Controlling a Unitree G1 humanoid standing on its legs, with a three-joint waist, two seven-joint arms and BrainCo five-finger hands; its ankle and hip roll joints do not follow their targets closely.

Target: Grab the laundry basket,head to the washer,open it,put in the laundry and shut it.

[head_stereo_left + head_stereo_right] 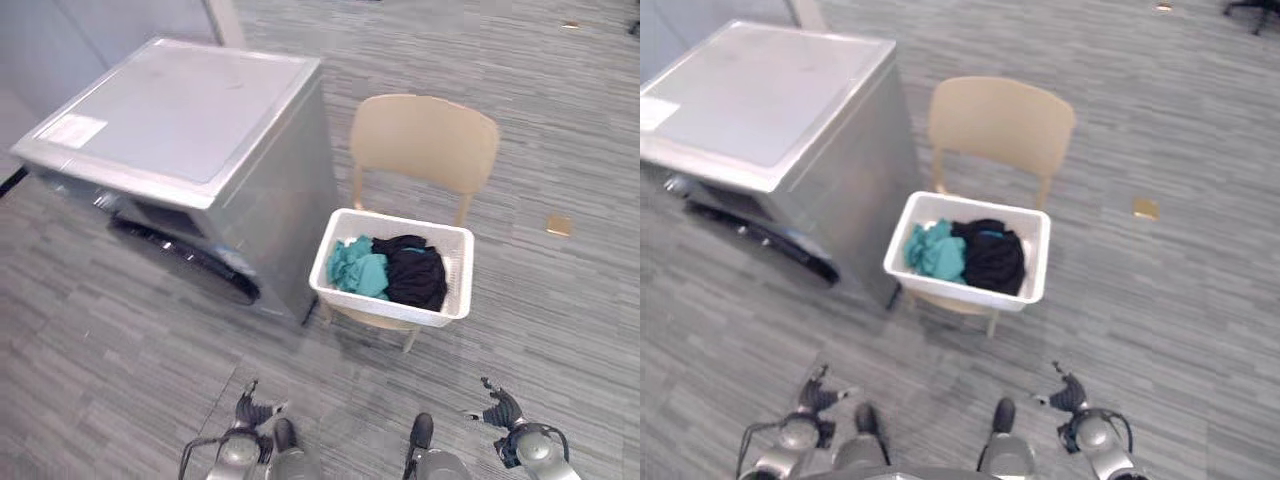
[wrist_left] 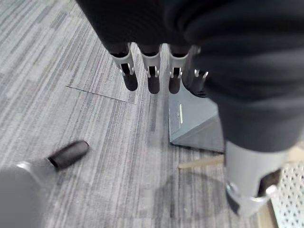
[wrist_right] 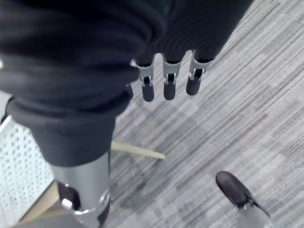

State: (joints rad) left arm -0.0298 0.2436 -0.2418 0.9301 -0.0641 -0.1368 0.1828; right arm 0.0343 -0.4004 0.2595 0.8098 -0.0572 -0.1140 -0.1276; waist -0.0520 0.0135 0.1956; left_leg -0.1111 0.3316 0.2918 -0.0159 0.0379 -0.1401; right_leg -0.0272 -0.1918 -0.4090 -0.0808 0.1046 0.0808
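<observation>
The white basket (image 1: 392, 268) sits on a tan chair (image 1: 424, 142), just right of the washer (image 1: 185, 140), holding teal and black laundry (image 1: 390, 268). Both hands hang near, left hand (image 2: 152, 71) and right hand (image 3: 168, 78), fingers straight, empty.

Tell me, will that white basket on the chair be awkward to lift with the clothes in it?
Probably not heavy: the white basket holds just a teal garment and a black one, well below its rim. Its perforated plastic walls look fairly stiff, though they might flex a little. The loose clothes could slump if it tilts. It covers most of the chair seat, so a one-sided pull might tip it.
</observation>
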